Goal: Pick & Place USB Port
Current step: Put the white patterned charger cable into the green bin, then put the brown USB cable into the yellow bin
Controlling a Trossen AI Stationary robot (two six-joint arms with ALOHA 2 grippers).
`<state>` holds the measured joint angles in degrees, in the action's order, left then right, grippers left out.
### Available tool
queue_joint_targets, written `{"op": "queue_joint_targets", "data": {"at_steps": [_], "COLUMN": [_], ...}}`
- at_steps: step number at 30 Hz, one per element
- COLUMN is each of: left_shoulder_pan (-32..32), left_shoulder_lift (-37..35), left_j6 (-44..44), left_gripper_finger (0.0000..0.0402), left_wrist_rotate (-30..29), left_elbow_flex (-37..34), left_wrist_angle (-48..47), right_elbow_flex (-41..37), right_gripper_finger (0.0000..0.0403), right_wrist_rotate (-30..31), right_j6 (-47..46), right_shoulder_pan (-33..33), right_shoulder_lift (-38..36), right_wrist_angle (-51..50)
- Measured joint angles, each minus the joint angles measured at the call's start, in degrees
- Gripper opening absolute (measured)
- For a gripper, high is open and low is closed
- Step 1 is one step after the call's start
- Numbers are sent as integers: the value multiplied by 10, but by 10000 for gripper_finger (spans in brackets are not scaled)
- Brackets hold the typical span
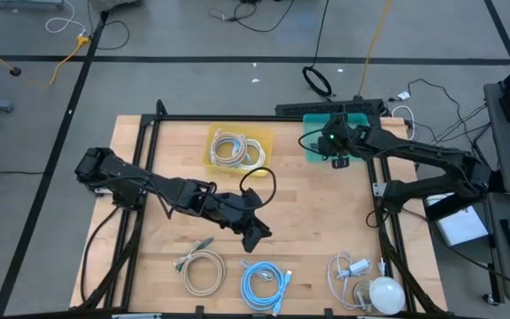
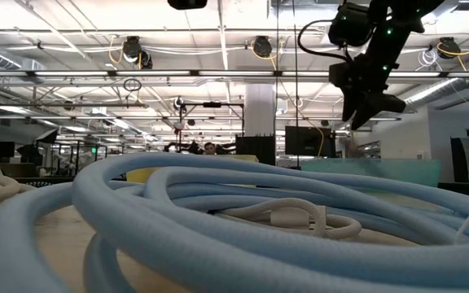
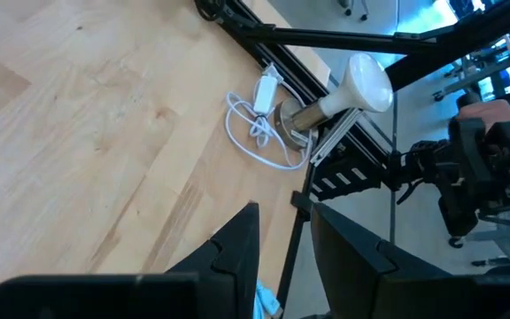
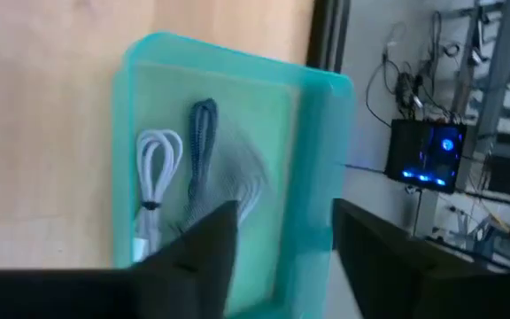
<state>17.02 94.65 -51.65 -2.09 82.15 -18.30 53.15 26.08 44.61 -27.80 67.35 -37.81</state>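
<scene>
right claw (image 1: 336,152) hanging fingers apart, empty, over teal bin (image 1: 312,142) holding cables, likely sorting | left claw (image 1: 257,232) hovering apart above counter (image 1: 308,221) near blue cable (image 1: 264,283), probably lining up a pick

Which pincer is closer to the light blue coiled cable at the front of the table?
Left. The left pincer hangs just behind the light blue coiled cable; the right pincer is far off, over the teal plastic tray.
</scene>
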Motion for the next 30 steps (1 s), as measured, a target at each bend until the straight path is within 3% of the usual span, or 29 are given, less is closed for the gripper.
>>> {"op": "queue_joint_targets", "data": {"at_steps": [5,12,16,23,30], "left_shoulder_pan": [0,-7,-9,49,94], "left_shoulder_lift": [0,-5,-26,-38,-35], "left_j6": [1,5,5,-22,-108], "left_gripper_finger": [108,108,108,108,108], "left_wrist_rotate": [0,42,76,38,46], "left_elbow_flex": [0,0,0,-5,-64], "left_wrist_angle": [0,-67,-185,-484,-474], "right_elbow_flex": [0,3,35,94,99], "right_gripper_finger": [245,259,259,262,259], "right_wrist_rotate": [29,23,-7,-104,-128], "right_j6": [-24,-131,-250,-482,-602], "right_shoulder_pan": [-8,25,84,213,311], "right_shoulder_lift": [-3,-55,-94,-145,-164], "right_wrist_angle": [1,8,-15,-53,-55]}}
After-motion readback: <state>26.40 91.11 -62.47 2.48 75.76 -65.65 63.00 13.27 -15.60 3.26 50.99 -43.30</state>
